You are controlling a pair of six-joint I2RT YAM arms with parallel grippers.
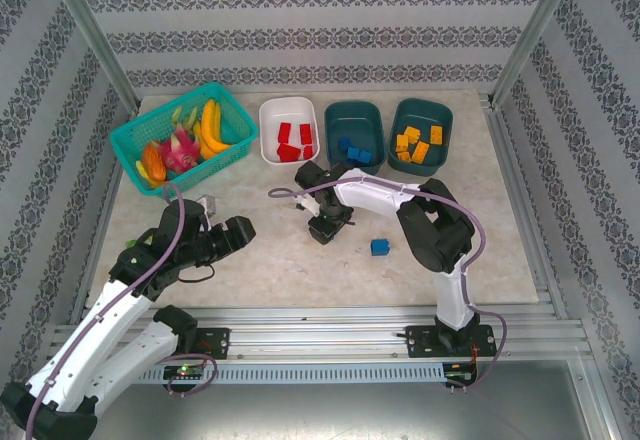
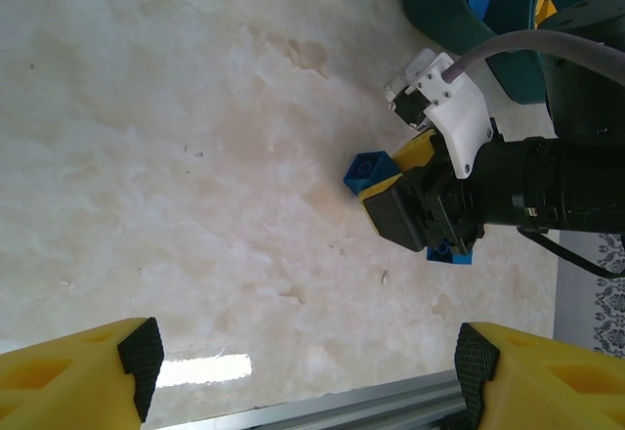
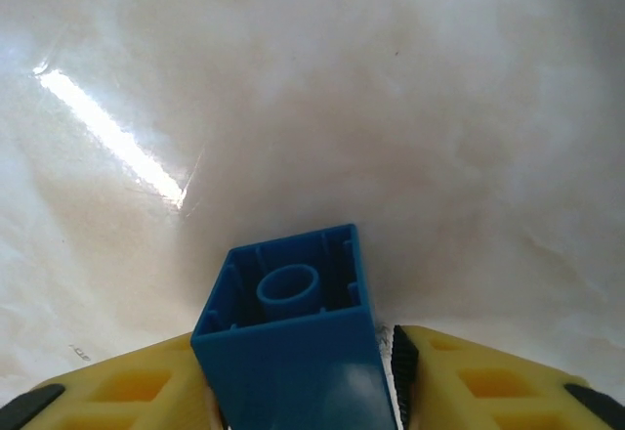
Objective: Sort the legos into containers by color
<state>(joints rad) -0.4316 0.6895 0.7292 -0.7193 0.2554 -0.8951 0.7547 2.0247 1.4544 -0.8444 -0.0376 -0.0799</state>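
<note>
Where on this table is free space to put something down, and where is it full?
Bare: the table right of the loose blue lego, in front of the rightmost tub. Crowded: the back row, basket to that tub.

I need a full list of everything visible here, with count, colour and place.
Basket: one, turquoise, far left, with fruit inside.
White tub: one, beside basket, holds red bricks, about three.
Middle tub: one, teal, holds blue bricks, a few.
Right tub: one, teal, holds orange bricks, several.
Loose brick: one, blue, on table.
Held brick: one, blue, in right hand.
Left hand: one, open.
Right hand: one, shut on held brick.
</note>
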